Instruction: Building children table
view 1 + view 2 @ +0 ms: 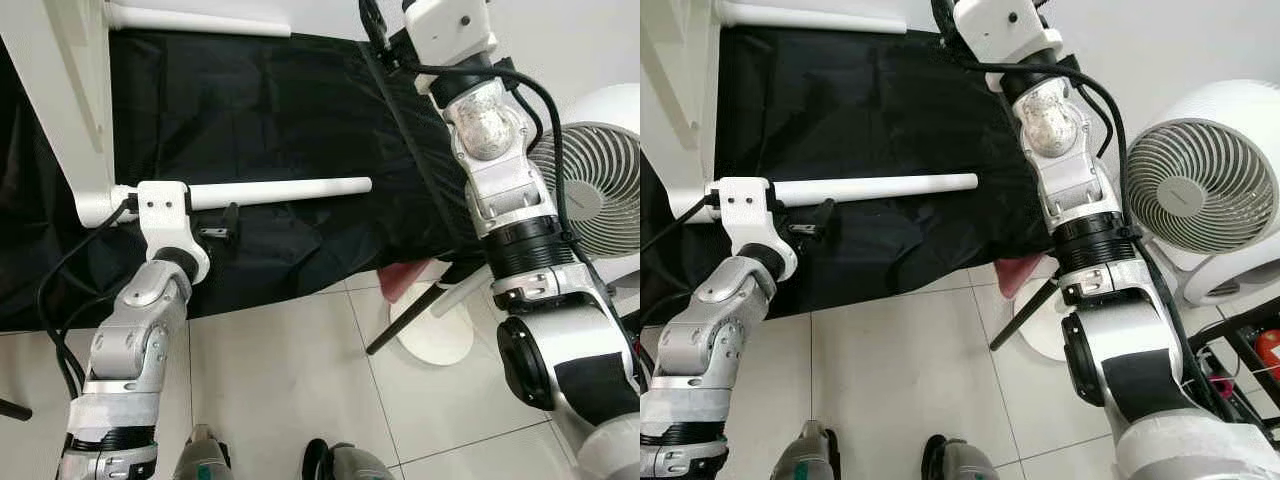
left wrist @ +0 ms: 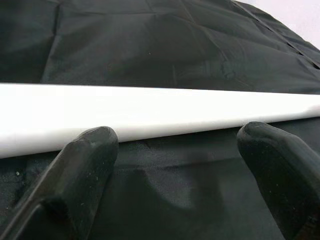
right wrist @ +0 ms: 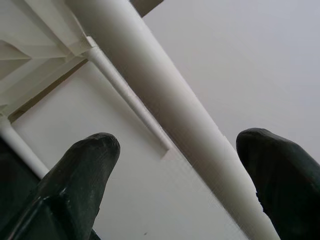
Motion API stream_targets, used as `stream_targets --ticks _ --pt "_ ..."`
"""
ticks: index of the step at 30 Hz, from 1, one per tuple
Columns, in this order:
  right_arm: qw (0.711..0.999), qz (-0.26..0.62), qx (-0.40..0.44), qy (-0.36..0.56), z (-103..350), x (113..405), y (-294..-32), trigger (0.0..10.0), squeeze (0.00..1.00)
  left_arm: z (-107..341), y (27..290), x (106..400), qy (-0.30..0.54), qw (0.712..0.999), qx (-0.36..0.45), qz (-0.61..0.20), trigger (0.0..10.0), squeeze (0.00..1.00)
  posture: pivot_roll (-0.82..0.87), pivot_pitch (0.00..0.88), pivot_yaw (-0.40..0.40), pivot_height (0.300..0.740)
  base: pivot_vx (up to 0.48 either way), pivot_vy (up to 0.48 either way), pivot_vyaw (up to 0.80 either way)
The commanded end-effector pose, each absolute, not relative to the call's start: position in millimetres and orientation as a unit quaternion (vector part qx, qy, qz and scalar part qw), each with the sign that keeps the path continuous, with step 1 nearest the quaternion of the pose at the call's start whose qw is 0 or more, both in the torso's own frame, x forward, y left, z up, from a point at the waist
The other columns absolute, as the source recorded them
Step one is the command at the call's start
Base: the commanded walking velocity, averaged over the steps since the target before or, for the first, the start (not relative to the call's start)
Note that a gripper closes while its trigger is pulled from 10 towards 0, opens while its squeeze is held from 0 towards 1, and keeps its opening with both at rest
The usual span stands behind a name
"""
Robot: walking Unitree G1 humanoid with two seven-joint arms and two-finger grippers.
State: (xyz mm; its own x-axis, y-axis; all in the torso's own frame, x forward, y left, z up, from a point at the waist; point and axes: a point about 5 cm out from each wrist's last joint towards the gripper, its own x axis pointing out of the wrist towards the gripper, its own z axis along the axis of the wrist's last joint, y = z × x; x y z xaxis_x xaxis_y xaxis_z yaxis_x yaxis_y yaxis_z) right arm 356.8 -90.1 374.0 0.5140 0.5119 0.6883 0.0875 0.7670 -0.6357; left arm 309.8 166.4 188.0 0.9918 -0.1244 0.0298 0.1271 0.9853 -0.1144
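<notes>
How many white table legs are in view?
2. One leg sticks out sideways over the black cloth, by the left gripper; another leg along the top edge. More may be hidden.

table leg (image 1: 285,191): white round rod | horizontal, over black cloth | joined to white table frame (image 1: 60,90)

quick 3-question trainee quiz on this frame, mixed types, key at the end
1. True or false: the left end effector has its fingers spread open beside the white table leg.
2. What lies under that leg? A) bare tile B) black cloth C) a rug
3. Which appliance stands on the robot's right?

Key
1. True; the leg runs just past the open fingertips.
2. B
3. A white fan, beside the right arm, whose end effector is open near another white table leg.
</notes>
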Motion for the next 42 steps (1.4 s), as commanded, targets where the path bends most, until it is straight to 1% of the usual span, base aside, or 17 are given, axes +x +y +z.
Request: stream_targets --ticks 1,2,5,8,14,15,24,26,28,32,34,35,41,42 --pt "0.791 0.137 -0.336 -0.493 386.8 354.2 -89.4 10.0 0.0 182.7 171.3 307.8 -0.001 0.998 -0.061 -0.01 10.0 0.0 0.12 0.065 -0.158 0.74 0.0 0.0 0.0" --pt "0.791 0.137 -0.336 -0.493 386.8 354.2 -89.4 10.0 0.0 182.7 171.3 307.8 -0.001 0.998 -0.061 -0.01 10.0 0.0 0.12 0.065 -0.158 0.74 0.0 0.0 0.0" --pt "0.767 0.15 -0.367 -0.505 397.1 355.1 -81.4 10.0 0.0 181.0 179.6 307.9 0.001 0.997 -0.071 0.019 10.0 0.0 0.12 0.07 -0.168 0.74 0.0 0.0 0.0" --pt "0.754 0.153 -0.384 -0.51 402.4 356.9 -75.0 10.0 0.0 180.0 181.5 307.3 0.003 0.997 -0.069 0.025 10.0 0.0 0.11 0.074 -0.167 0.74 0.0 0.0 0.0" --pt "0.748 0.161 -0.398 -0.506 406.0 359.7 -68.4 10.0 0.0 180.6 181.4 307.9 0.002 0.997 -0.069 0.024 10.0 0.0 0.11 0.074 -0.168 0.74 0.0 0.0 0.0" --pt "0.744 0.17 -0.414 -0.497 409.3 362.5 -62.7 10.0 0.0 181.6 181.0 308.4 0.0 0.997 -0.067 0.023 10.0 0.0 0.11 0.075 -0.168 0.74 0.0 0.0 0.0" --pt "0.732 0.199 -0.465 -0.456 418.8 369.0 -48.6 10.0 0.0 183.2 181.5 309.3 -0.003 0.997 -0.068 0.029 10.0 0.0 0.11 0.073 -0.171 0.74 0.0 0.0 0.0" --pt "0.728 0.204 -0.478 -0.448 420.2 370.0 -46.6 10.0 0.0 183.1 181.4 309.3 -0.002 0.997 -0.068 0.03 10.0 0.0 0.1 0.072 -0.173 0.74 0.0 0.0 0.0" --pt "0.716 0.216 -0.506 -0.429 421.9 371.9 -43.4 10.0 0.0 183.1 180.9 309.1 -0.002 0.997 -0.069 0.031 10.0 0.0 0.1 0.074 -0.174 0.74 0.0 0.0 0.0" --pt "0.714 0.221 -0.512 -0.424 423.3 372.2 -42.3 10.0 0.0 183.0 180.6 309.2 -0.002 0.997 -0.071 0.031 10.0 0.0 0.09 0.074 -0.174 0.74 0.0 0.0 0.0" --pt "0.709 0.223 -0.518 -0.424 425.3 371.7 -40.9 10.0 0.0 183.0 180.4 309.2 -0.002 0.997 -0.072 0.031 10.0 0.0 0.09 0.074 -0.174 0.74 0.0 0.0 0.0" --pt "0.701 0.225 -0.522 -0.43 432.9 369.1 -37.2 10.0 0.0 183.2 178.7 310.0 -0.002 0.997 -0.073 0.029 10.0 0.0 0.09 0.073 -0.173 0.74 0.0 0.0 0.0" --pt "0.694 0.217 -0.523 -0.444 442.9 364.8 -32.7 10.0 0.0 183.7 177.1 310.1 -0.001 0.997 -0.075 0.025 10.0 0.0 0.08 0.073 -0.172 0.74 0.0 0.0 0.0" --pt "0.693 0.215 -0.521 -0.449 446.0 363.5 -31.6 5.4 0.0 183.1 177.0 309.8 0.002 0.997 -0.076 0.026 10.0 0.0 0.08 0.074 -0.172 0.74 0.0 0.0 0.0"
